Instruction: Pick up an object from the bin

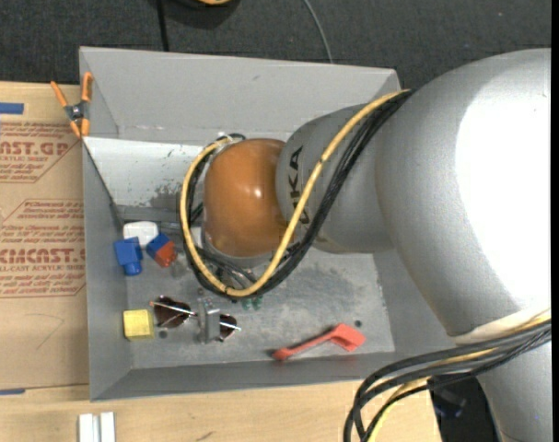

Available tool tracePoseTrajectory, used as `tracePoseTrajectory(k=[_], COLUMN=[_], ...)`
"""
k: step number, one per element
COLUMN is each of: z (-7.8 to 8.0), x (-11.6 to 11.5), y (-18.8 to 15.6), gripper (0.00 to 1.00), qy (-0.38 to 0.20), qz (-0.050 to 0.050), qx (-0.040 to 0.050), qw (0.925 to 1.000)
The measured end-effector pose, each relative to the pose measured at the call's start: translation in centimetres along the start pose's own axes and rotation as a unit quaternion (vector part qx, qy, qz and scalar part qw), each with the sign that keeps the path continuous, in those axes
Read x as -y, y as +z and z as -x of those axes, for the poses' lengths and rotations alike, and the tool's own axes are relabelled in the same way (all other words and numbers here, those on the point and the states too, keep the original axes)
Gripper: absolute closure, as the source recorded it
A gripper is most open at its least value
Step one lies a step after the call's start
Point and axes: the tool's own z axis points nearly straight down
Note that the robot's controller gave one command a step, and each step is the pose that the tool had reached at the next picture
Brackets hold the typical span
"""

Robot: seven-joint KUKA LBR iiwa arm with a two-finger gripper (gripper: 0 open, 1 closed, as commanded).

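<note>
Pale tabletop (261, 411) carries a grey metal bin (242, 90). The likeliest thing to be picked lies on the bin floor toward the near left: a shiny brown-and-silver piece (172, 313), flat and angular, its kind unclear. The tool (209, 320) stands low right beside it, touching or nearly so, with a similar glinting bit just on its other side. I cannot tell whether that bit belongs to the same piece, nor whether the tool is released or clenched, and nothing can be said to be held. Just left of the shiny piece sits a yellow block (137, 323). Farther back along the left wall, a blue block (128, 256), a white piece (139, 232) and a small red-and-blue piece (161, 250) lie close together. Well to the right, near the front wall, lies a red handled piece (320, 343). Above the tool, the orange cover (242, 201) and looped cables of the arm (445, 201) hide the middle of the floor. To pick well, I judge the tool should be centred over the shiny piece and clear of the yellow block, so the block is not nudged or caught with it. It should sink right to the floor before closing, since a thin, slick piece would likely slip from a shallow grip, then lift straight up, away from the sloping left wall.
</note>
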Motion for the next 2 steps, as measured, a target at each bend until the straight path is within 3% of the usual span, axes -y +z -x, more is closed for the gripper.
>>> tracePoseTrajectory(k=[1, 2], z=[-1.82, -1.8], x=[-1.61, -1.57], y=[1.83, 1.82], gripper=[1.0, 1.0], qy=[0.044, 0.044], qz=[-0.001, -0.001], qx=[-0.0027, -0.0027], qw=[0.999, 0.999])
